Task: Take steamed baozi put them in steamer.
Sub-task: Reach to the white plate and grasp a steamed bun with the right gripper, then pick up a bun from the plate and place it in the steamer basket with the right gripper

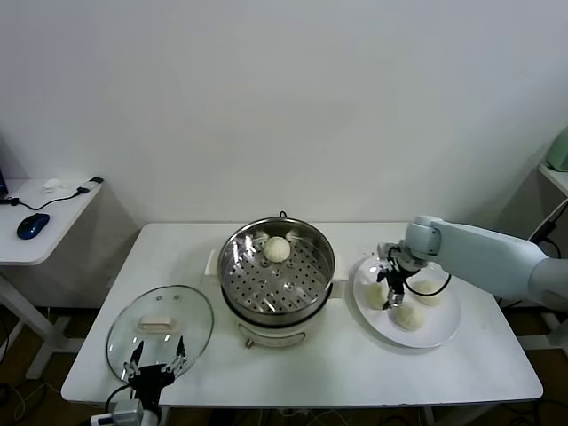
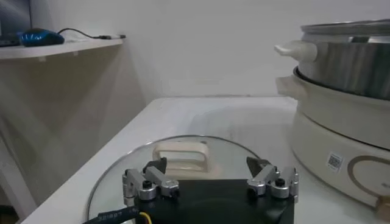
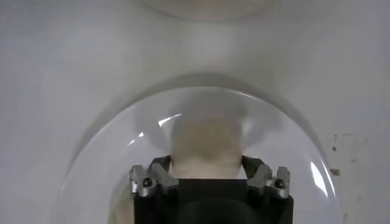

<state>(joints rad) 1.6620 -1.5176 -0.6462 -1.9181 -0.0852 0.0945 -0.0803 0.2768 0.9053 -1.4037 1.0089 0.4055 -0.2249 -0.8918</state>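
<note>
The steamer (image 1: pixel 277 277) stands mid-table, and one baozi (image 1: pixel 278 249) lies on its perforated tray. Three more baozi are on the white plate (image 1: pixel 444 335) to the right: one (image 1: pixel 373 293) at the plate's left side, one (image 1: pixel 429 291) at the back, one (image 1: pixel 408 317) in front. My right gripper (image 1: pixel 389 297) is low over the plate, closing on the left baozi (image 3: pixel 206 143) but still wide open; its fingers are on either side of it. My left gripper (image 1: pixel 157 362) is open and empty, parked at the table's front left over the glass lid. It also shows in the left wrist view (image 2: pixel 210 170).
The round glass lid (image 1: pixel 160 327) with a cream handle (image 2: pixel 180 154) lies flat on the table's front left. The steamer's base and side handle (image 2: pixel 297 50) rise close beside the left gripper. A side desk (image 1: pixel 40 217) with a mouse stands at far left.
</note>
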